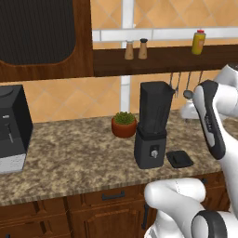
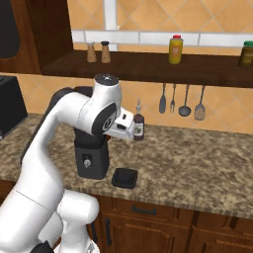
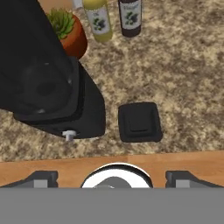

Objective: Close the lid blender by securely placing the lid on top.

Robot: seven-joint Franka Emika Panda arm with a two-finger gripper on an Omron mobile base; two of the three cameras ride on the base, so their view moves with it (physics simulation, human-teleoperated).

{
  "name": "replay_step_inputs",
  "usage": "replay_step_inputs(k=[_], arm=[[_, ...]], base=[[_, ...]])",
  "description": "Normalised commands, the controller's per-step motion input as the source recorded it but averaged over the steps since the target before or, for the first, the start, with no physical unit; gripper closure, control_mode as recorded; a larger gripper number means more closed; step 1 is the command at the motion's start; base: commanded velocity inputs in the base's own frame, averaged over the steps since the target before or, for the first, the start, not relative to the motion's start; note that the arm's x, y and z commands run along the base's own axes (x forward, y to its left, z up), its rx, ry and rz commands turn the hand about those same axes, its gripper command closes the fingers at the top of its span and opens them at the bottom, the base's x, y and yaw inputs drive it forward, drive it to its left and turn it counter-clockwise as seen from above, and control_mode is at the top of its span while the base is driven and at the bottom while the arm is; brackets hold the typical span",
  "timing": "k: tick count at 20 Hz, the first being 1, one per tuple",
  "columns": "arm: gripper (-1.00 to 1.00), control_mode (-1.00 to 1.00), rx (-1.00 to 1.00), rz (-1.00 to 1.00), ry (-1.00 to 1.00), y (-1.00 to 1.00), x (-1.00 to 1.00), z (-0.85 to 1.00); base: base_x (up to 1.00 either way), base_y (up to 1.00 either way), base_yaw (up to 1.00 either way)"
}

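1 lid [image 3: 139,122] flat on counter beside blender [image 3: 52,83] | pincer [image 3: 112,177] released, above lid

The speckled granite counter [image 1: 69,153] carries the blender [image 1: 152,124] with the lid [image 1: 179,159] flat just beside its base, a potted plant [image 1: 124,124] behind, a coffee machine [image 1: 13,128] far left, and two bottles [image 3: 113,17].
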Motion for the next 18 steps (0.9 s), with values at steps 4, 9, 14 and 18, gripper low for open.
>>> replay_step_inputs(k=[4, 9, 14, 18], arm=[[-1.00, -1.00, 0.00, -0.02, 0.16, -0.58, 0.06, -0.99], [-1.00, -1.00, -0.04, 0.01, 0.12, -0.17, 0.01, -1.00], [-1.00, -1.00, 0.00, 0.03, -0.02, 0.00, 0.10, -0.71], [-1.00, -1.00, 0.00, 0.04, -0.03, 0.00, 0.20, -0.46]], base=[[0.00, 0.00, 0.00], [0.00, 0.00, 0.00], [0.00, 0.00, 0.00], [0.00, 0.00, 0.00]])
